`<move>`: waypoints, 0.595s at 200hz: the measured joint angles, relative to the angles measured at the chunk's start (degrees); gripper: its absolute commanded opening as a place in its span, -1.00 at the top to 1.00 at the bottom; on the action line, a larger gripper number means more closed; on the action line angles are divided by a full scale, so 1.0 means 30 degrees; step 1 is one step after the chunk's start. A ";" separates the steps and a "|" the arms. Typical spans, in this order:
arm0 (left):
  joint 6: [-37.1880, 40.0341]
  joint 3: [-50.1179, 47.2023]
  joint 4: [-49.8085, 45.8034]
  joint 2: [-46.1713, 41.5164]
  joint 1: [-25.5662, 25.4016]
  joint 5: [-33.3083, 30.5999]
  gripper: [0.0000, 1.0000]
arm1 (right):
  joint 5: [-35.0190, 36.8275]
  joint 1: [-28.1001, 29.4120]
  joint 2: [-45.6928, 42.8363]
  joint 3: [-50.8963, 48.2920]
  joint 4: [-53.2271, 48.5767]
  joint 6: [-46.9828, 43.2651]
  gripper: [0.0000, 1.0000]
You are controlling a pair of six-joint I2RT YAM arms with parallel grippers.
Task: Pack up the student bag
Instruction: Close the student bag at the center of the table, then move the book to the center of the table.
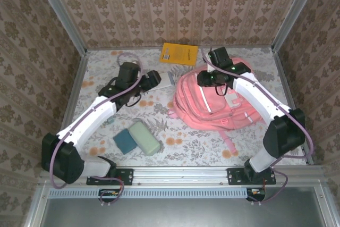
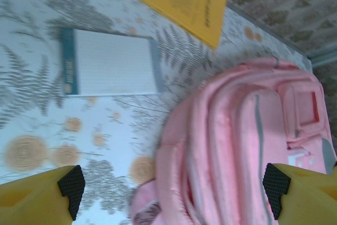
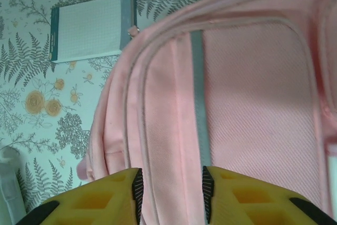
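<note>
The student bag (image 1: 212, 104) is a large pink backpack with pale stripes, lying flat on the right half of the floral table. My right gripper (image 1: 204, 80) hovers at its upper left part. In the right wrist view its jaws (image 3: 172, 193) stand partly open, with smooth, unpinched bag fabric (image 3: 247, 88) showing between the pads. My left gripper (image 1: 156, 78) is just left of the bag. It is wide open (image 2: 174, 185) over the bag's edge (image 2: 237, 130) and the tablecloth, holding nothing.
A lined notepad with a teal spine (image 1: 169, 79) lies between the grippers, also seen as notepad (image 2: 110, 61) and notepad (image 3: 89, 27). A yellow book (image 1: 179, 53) lies at the back, book (image 2: 181, 1). A pale green case (image 1: 145, 137) and a blue block (image 1: 125, 141) sit front left. Patterned walls enclose the table.
</note>
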 measured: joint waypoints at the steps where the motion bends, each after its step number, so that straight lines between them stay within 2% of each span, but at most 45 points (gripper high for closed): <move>1: 0.0015 -0.0036 -0.0058 -0.0051 0.0073 -0.0007 -0.82 | 0.0015 0.0015 0.0036 0.0036 0.0000 0.0007 0.23; 44: 0.0372 -0.0736 -0.1231 -0.1362 0.1275 0.0087 -0.82 | 0.0437 0.0787 0.3279 0.2178 0.1778 0.0481 0.42; 64: 0.0510 -0.0933 -0.1829 -0.1960 0.1851 0.0109 -0.82 | 0.0809 0.0874 0.5391 0.3687 0.2732 0.0954 0.68; 98: 0.0780 -0.0998 -0.2652 -0.3191 0.2339 0.0124 -0.81 | 0.1953 0.0648 0.9887 0.8262 0.3308 0.2339 0.99; 119: 0.0976 -0.0998 -0.3322 -0.3883 0.2535 0.0117 -0.81 | 0.2659 0.0357 1.2349 1.1052 0.3446 0.3337 1.00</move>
